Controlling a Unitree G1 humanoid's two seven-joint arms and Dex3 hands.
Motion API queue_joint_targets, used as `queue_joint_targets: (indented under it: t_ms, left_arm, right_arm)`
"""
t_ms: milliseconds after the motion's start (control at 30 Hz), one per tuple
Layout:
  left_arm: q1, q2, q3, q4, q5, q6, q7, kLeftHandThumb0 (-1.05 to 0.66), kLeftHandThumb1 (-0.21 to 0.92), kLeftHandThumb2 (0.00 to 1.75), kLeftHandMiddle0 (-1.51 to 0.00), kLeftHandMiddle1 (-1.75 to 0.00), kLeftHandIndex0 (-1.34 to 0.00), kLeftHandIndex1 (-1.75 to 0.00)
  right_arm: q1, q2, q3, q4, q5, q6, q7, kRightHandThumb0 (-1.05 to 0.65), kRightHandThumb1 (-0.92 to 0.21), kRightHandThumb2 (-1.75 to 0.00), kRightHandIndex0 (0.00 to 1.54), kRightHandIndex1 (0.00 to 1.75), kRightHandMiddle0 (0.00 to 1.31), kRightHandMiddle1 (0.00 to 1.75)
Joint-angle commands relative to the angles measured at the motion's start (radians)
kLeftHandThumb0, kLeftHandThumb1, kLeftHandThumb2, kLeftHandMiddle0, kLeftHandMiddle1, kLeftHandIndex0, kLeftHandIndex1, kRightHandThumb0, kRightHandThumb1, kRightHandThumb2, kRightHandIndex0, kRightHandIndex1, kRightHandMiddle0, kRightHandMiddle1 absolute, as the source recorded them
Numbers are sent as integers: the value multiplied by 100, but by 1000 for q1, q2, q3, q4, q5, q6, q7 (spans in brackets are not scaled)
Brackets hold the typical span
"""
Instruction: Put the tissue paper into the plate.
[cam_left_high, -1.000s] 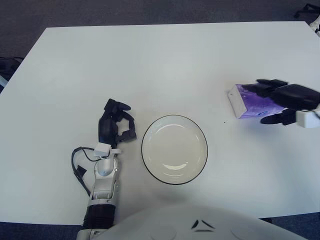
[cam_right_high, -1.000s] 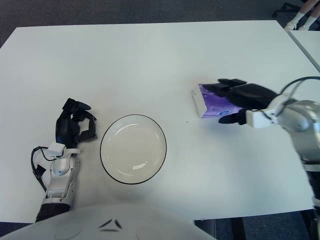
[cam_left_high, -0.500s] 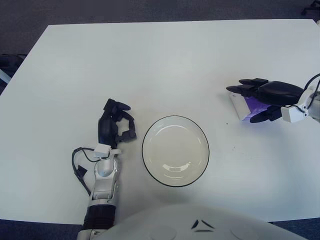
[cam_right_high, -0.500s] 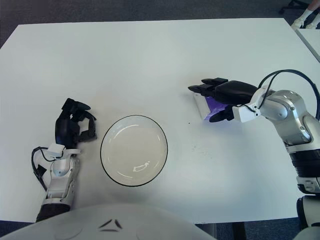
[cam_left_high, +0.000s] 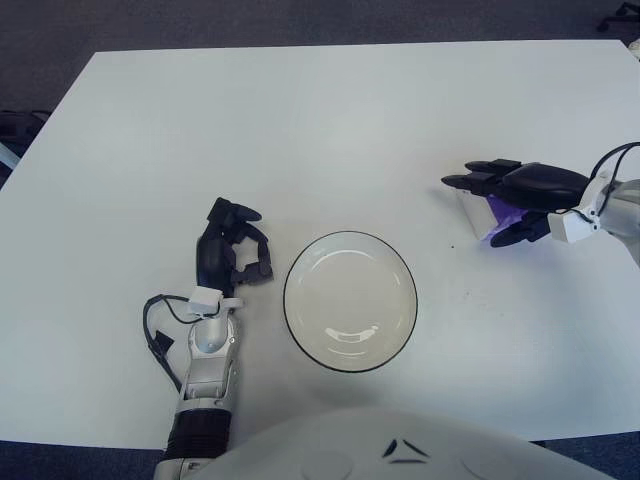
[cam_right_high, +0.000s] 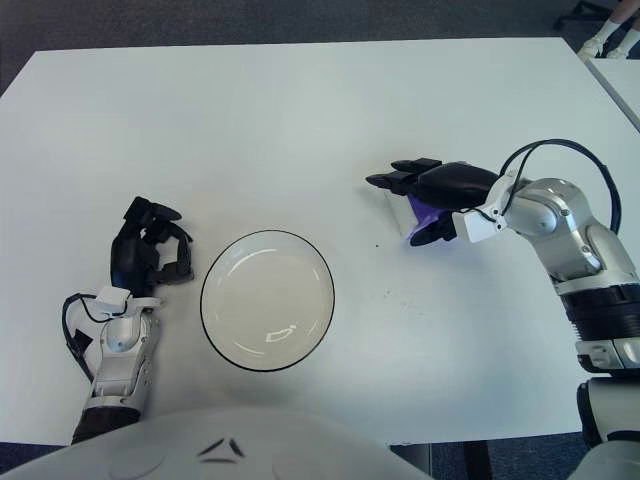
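- Reaching over the purple tissue pack (cam_right_high: 420, 212), still open, the right hand (cam_right_high: 432, 187) has its fingers over the top and its thumb below; lift-off from the counter (cam_left_high: 300, 130) is not yet done.
- Pack position: right of the plate (cam_left_high: 291, 268), well apart from it.
- Plate status: empty; transfer and release are not yet done.
- Left hand (cam_left_high: 232, 252): fingers curled, holding nothing, just left of the plate.
- Surface: plain white counter; dark carpet beyond its edges.

plate (cam_left_high: 350, 300): on table (cam_left_high: 300, 130), near its 6 o'clock edge
left hand (cam_left_high: 232, 255): plate's 9 o'clock
tissue paper (cam_right_high: 420, 212): plate's 2 o'clock, under right hand (cam_right_high: 435, 195)
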Motion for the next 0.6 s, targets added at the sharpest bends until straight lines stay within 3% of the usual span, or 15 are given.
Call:
queue_joint_targets:
  t_ms: [0,567]
  left_arm:
    - [79,-11,-2,93,12,30,8,-1,12,156,-77,-175,-51,-175]
    - [88,-19,0,62,36,88,41,-1,18,150,-73,-175,-47,-175]
  right_arm:
    - [-10,8,14,16,-13,-19,-8,-105,-83,-25,0,0,0,0]
    - [-22,26,25,73,-44,-43,-70,-105,-82,-25,0,0,0,0]
